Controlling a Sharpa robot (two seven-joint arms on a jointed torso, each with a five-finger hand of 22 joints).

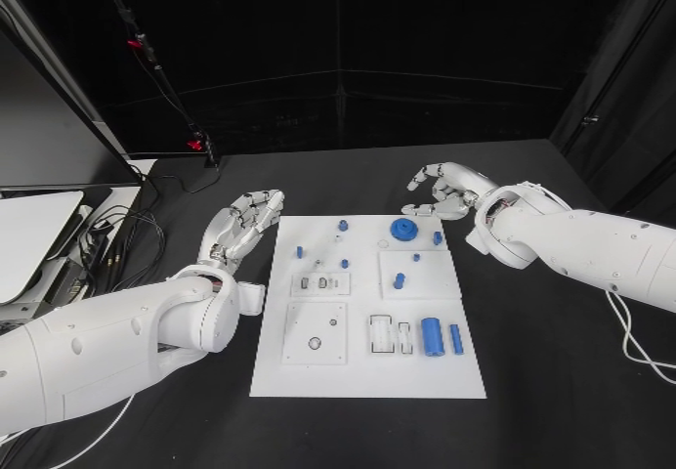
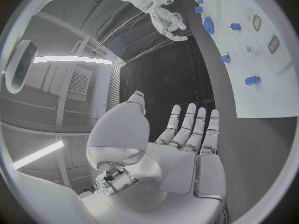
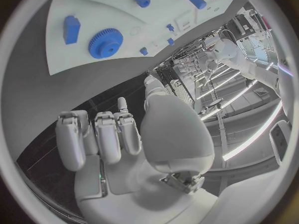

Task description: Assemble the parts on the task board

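**Both hands off the board, parts untouched**

I see the task board lying flat in the middle of the black table, with the blue parts spread over it. The blue gear sits near the board's far edge, a small blue peg to its left. Two blue cylinders lie side by side toward the near right part of the board, beside small rectangular slots.

My left hand hovers just beside the board's far left corner, fingers stretched out straight and together, holding nothing. My right hand sits above the table just beyond the board's far right corner, fingers curled inward and holding nothing; from its wrist camera the gear shows ahead of the fingers.
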